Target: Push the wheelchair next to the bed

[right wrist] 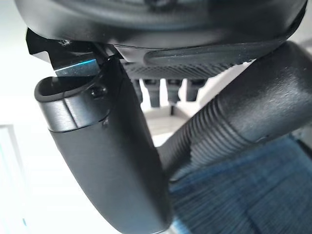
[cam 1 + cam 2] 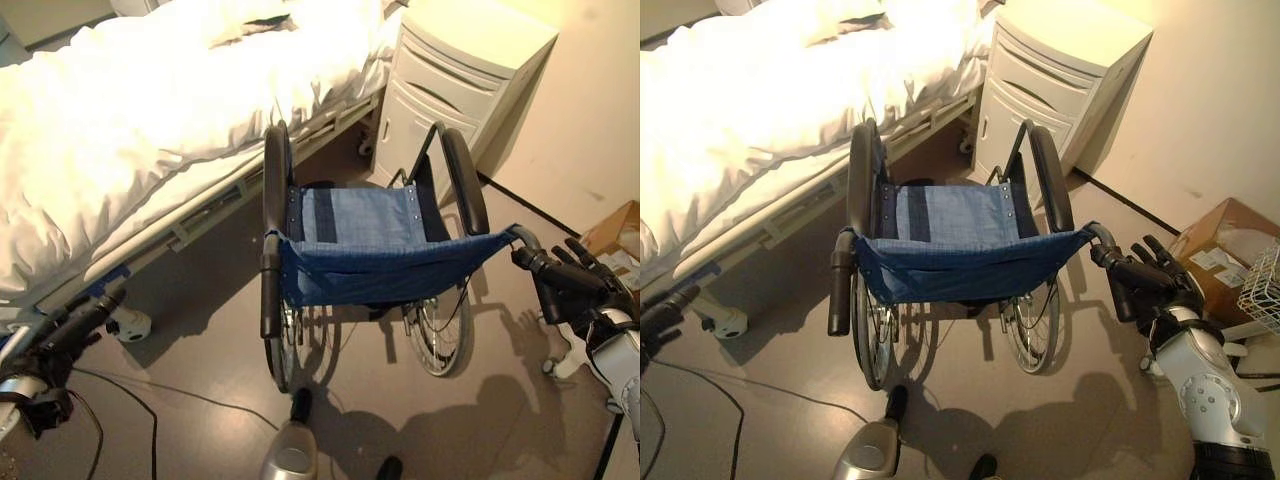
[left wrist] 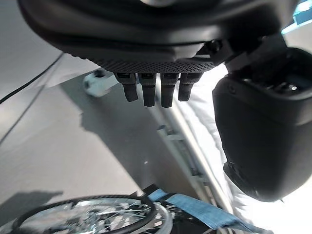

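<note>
I have the wheelchair (image 2: 375, 250) at centre, the bed (image 2: 120, 120) at ten o'clock, a gap between them. My right hand (image 2: 1145, 275) rests against the right push handle (image 1: 229, 122), fingers straight. My left hand (image 2: 65, 335) hangs relaxed at eight o'clock, off the left handle (image 2: 270, 290). I'd seat both hands before pushing, or it may veer.

No legible text or labels.

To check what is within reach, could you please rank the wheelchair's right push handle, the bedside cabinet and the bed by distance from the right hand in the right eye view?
1. Right push handle, at the right hand.
2. Bedside cabinet, ahead.
3. Bed, far left.
</note>
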Motion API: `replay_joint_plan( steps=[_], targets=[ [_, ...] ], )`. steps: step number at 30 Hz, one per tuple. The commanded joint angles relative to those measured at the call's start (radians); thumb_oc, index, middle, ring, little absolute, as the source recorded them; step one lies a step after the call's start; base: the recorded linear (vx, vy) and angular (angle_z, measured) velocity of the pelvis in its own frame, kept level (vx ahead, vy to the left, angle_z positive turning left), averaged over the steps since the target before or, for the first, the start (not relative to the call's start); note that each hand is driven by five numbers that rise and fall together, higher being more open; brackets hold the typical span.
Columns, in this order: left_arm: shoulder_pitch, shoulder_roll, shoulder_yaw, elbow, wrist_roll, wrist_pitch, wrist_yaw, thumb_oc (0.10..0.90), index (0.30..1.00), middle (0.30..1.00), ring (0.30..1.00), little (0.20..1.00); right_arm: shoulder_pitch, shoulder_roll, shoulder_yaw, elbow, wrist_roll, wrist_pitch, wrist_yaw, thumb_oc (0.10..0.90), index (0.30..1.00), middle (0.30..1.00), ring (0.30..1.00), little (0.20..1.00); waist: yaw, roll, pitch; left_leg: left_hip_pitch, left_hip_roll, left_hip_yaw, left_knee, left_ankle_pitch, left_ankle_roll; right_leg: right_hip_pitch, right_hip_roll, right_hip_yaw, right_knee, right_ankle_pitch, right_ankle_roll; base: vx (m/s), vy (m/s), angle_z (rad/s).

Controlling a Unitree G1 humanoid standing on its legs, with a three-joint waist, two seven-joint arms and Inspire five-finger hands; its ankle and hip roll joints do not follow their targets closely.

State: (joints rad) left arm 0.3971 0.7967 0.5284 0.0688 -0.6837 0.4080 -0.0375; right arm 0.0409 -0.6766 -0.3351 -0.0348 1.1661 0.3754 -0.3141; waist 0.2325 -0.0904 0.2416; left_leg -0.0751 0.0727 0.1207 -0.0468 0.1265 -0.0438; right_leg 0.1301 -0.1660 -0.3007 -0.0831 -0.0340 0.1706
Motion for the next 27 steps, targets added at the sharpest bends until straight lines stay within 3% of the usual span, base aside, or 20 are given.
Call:
replay_joint_plan(
  steps=[1,2,3,8,13,18,21,27],
  targets=[
    [-0.012,0.002,0.055,0.092,-0.033,-0.072,-0.011,0.8,0.9,0.9,0.9,0.9,0.057,-0.029,-0.26,0.231,0.182,-0.286,-0.04,0.8,0.9,0.9,0.9,0.9,-0.115,0.054,-0.057,0.077,0.036,-0.002,0.0,-0.085,-0.049,-0.044,0.02,-0.01,0.007,0.058,0.0,-0.01,0.085,-0.12],
    [-0.015,-0.023,0.027,0.131,-0.063,-0.065,-0.009,0.8,0.9,0.9,0.9,0.9,0.067,0.01,-0.269,0.228,0.223,-0.29,0.053,0.8,0.9,0.9,0.9,0.9,-0.131,0.064,-0.06,0.084,0.035,0.007,-0.009,-0.084,-0.047,-0.05,0.018,-0.001,0.006,0.062,0.004,-0.01,0.063,-0.14],
    [-0.016,-0.027,0.023,0.135,-0.064,-0.066,-0.008,0.8,0.9,0.9,0.9,0.9,0.069,0.015,-0.27,0.227,0.229,-0.29,0.064,0.8,0.9,0.9,0.9,0.9,-0.131,0.066,-0.06,0.085,0.035,0.009,-0.011,-0.084,-0.047,-0.05,0.017,0.0,0.006,0.062,0.005,-0.01,0.076,-0.21],
    [-0.044,-0.126,-0.065,0.243,-0.07,-0.066,0.005,0.8,0.9,0.9,0.9,0.9,0.084,0.124,-0.239,0.28,0.324,-0.289,0.33,0.8,0.9,0.9,0.9,0.9,-0.164,0.081,-0.067,0.094,0.034,0.033,-0.019,-0.088,-0.044,-0.068,0.014,0.014,0.006,0.066,0.007,-0.01,0.047,-0.28],
    [-0.098,-0.226,-0.173,0.407,-0.047,-0.079,0.004,0.8,0.9,0.9,0.9,0.9,0.04,0.22,-0.206,0.331,0.525,-0.331,0.658,0.8,0.9,0.9,0.9,0.9,-0.184,0.092,-0.074,0.106,0.036,0.045,-0.026,-0.094,-0.044,-0.072,0.015,0.019,0.006,0.065,0.004,0.01,0.027,-0.26],
    [-0.129,-0.287,-0.242,0.535,-0.027,-0.092,-0.036,0.8,0.9,0.9,0.9,0.9,-0.006,0.268,-0.199,0.361,0.553,-0.348,0.821,0.8,0.9,0.9,0.9,0.9,-0.193,0.108,-0.085,0.119,0.033,0.047,-0.028,-0.102,-0.043,-0.068,0.017,0.025,0.005,0.064,0.002,0.03,0.037,-0.11],
    [-0.148,-0.312,-0.265,0.608,-0.033,-0.095,-0.046,0.8,0.9,0.9,0.9,0.9,-0.025,0.277,-0.205,0.409,0.529,-0.347,0.779,0.8,0.9,0.9,0.9,0.9,-0.197,0.113,-0.096,0.127,0.029,0.048,-0.03,-0.107,-0.044,-0.064,0.019,0.029,0.004,0.065,0.002,0.07,0.035,0.01],
    [-0.19,-0.405,-0.321,0.724,-0.046,-0.053,0.027,0.8,0.9,0.9,0.9,0.9,-0.006,0.304,-0.138,0.656,0.401,-0.266,0.542,0.8,0.9,0.9,0.9,0.9,-0.195,0.098,-0.116,0.147,0.021,0.041,-0.032,-0.109,-0.041,-0.047,0.025,0.027,0.007,0.067,-0.007,0.07,-0.006,0.05]
  ],
)
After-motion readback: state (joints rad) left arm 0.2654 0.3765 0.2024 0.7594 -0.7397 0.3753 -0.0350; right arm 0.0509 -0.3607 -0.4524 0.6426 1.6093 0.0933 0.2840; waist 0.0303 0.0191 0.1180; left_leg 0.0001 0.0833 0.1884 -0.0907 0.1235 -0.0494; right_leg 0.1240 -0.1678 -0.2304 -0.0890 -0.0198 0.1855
